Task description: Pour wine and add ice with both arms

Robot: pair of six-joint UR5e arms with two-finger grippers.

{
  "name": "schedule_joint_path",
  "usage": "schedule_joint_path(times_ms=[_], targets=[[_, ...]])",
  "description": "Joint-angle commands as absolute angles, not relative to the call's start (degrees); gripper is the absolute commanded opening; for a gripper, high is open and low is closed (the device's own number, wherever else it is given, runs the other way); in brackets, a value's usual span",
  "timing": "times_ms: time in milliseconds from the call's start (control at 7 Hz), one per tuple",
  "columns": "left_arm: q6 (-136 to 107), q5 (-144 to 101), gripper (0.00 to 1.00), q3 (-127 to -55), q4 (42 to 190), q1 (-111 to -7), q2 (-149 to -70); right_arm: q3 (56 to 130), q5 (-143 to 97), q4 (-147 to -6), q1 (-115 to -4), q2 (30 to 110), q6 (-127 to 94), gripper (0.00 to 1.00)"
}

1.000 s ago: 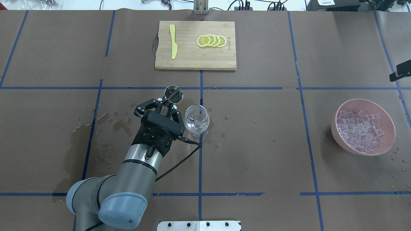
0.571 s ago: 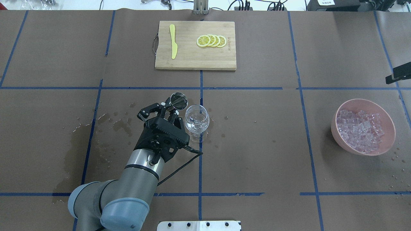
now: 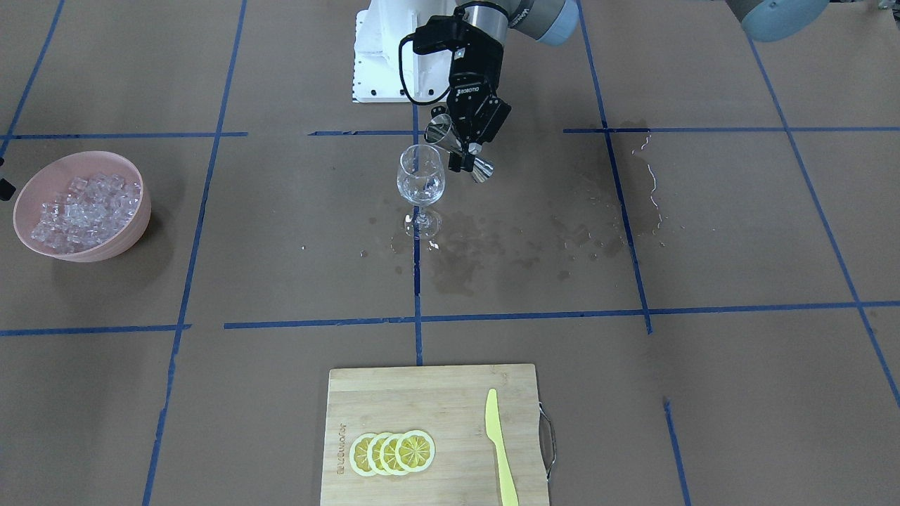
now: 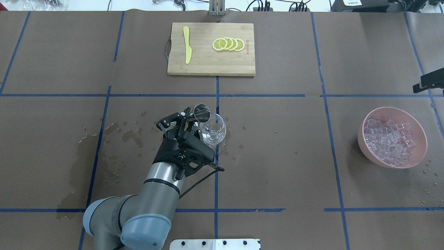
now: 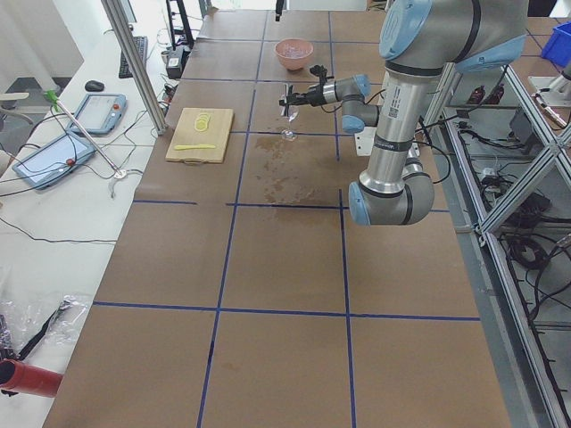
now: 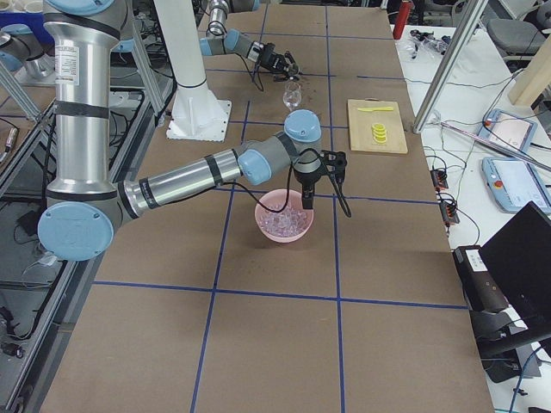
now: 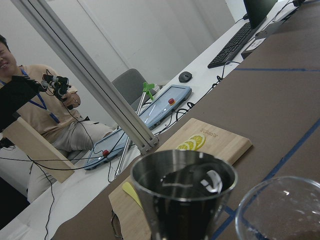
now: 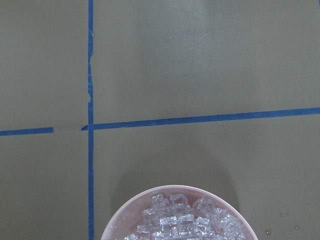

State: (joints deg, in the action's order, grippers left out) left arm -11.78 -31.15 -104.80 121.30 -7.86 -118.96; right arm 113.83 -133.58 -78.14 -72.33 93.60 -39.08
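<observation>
My left gripper (image 4: 190,121) is shut on a steel jigger (image 4: 202,112) and holds it tilted, its mouth at the far-left rim of the wine glass (image 4: 213,130). In the front view the gripper (image 3: 467,150) grips the jigger (image 3: 441,131) at its waist, just above the glass (image 3: 420,176). Clear liquid glints low in the glass; I cannot tell whether the jigger holds any. The ice (image 4: 390,140) fills a pink bowl (image 4: 367,121) at the right. My right gripper (image 6: 308,196) hangs above that bowl, open. The right wrist view shows ice (image 8: 182,220) but no fingers.
A bamboo cutting board (image 4: 208,66) at the far centre carries lemon slices (image 4: 229,44) and a yellow knife (image 4: 187,45). Wet stains (image 4: 121,133) spread on the brown paper left of the glass. The white pedestal (image 3: 383,49) stands behind the glass in the front view.
My left gripper has swung right toward the glass and tipped the jigger further, bringing its mouth to the glass rim. The dark part of the right arm at the right edge shifted slightly inward.
</observation>
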Motion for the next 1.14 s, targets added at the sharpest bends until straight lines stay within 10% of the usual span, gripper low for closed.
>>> schedule_joint_path(times_ms=[0,1000], targets=[[-4.2,-30.6,0.0,-105.2,121.3,-8.2,-119.1,113.8,-133.6,-78.1,-72.2,93.6,-39.3,1.0],[13.4,-27.0,0.0,-105.7,120.9,-10.1,-119.1,114.0,-133.2,-77.7,-70.9,93.5,-40.7,1.0]])
